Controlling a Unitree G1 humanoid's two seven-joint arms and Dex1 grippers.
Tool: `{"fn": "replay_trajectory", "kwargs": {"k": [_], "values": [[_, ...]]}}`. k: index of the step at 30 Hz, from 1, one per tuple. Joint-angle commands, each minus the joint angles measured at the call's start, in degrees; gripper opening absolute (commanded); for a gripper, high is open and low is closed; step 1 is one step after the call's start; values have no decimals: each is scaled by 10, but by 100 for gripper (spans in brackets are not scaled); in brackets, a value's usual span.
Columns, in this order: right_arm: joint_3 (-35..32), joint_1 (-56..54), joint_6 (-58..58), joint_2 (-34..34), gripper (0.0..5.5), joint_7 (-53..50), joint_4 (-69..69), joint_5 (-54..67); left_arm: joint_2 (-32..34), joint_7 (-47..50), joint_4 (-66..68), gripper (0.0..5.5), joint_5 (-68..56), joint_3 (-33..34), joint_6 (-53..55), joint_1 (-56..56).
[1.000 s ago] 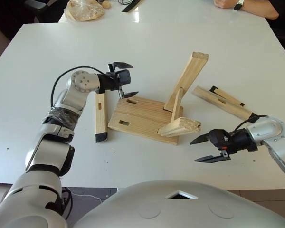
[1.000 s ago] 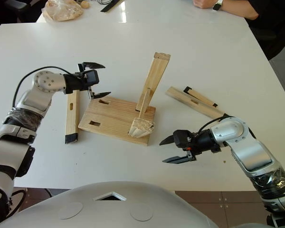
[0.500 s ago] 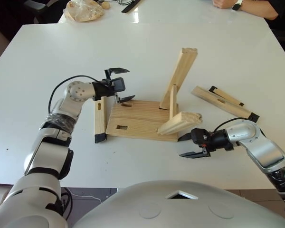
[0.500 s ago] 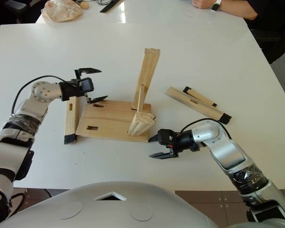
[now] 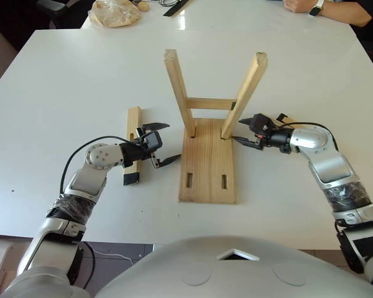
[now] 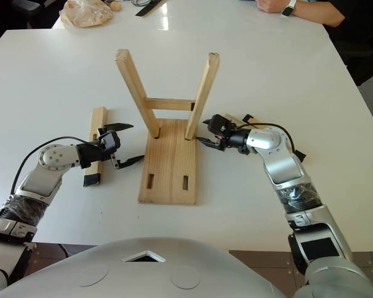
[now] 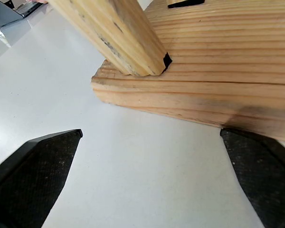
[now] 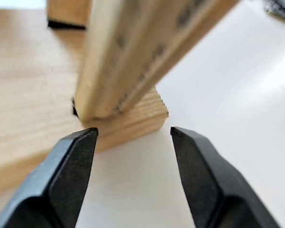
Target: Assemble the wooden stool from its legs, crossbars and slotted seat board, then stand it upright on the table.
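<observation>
surface: white surface, all parts lie on it
seat board: slotted seat board lies flat at centre, long axis running away from the robot
legs fitted: left leg and right leg stand in the two far slots, tops splayed outward
crossbar: crossbar spans between the two fitted legs, partway up
open slots: two near slots in the board have nothing in them
loose leg: loose leg lies flat just left of the board, roughly parallel to it, black cap at the near end
left tool: left tool has its jaws spread wide and grips nothing; it sits low between the loose leg and the board's left edge, pointed at the board; its wrist view has both pads apart on either side of the board's corner, clear of it
right tool: right tool also has its jaws apart with nothing in them, at the board's far right corner, just beside the foot of the right leg; wrist view shows that leg base ahead of the left finger, not between the fingers, contact can't be judged
other wood: another wooden piece mostly hidden behind the right arm
far edge: bag at the far left of the surface, well apart from the stool parts
stool state: half built, lying seat-down
</observation>
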Motion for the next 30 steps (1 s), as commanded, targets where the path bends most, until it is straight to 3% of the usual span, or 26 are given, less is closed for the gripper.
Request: {"fn": "replay_trajectory", "kwargs": {"k": [1, 7, 15, 21, 30], "values": [[-11, -2, -6, -3, 282, 1, -1, 1, 3, 11, -3, 539, 18, 8, 39, 15], [-49, 45, 10, -49, 282, 21, -53, 20, 12, 31, -56, 539, 10, 44, 65, 46], [-74, 180, 38, -144, 282, 99, -196, 61, 65, 7, -239, 539, -18, 84, 128, 166], [-17, 183, 46, -97, 282, 78, -189, 44, 52, 13, -256, 539, 25, 36, 123, 183], [25, 127, 39, -31, 282, 53, -118, 25, 7, 42, -138, 539, 65, 8, 81, 111]]}}
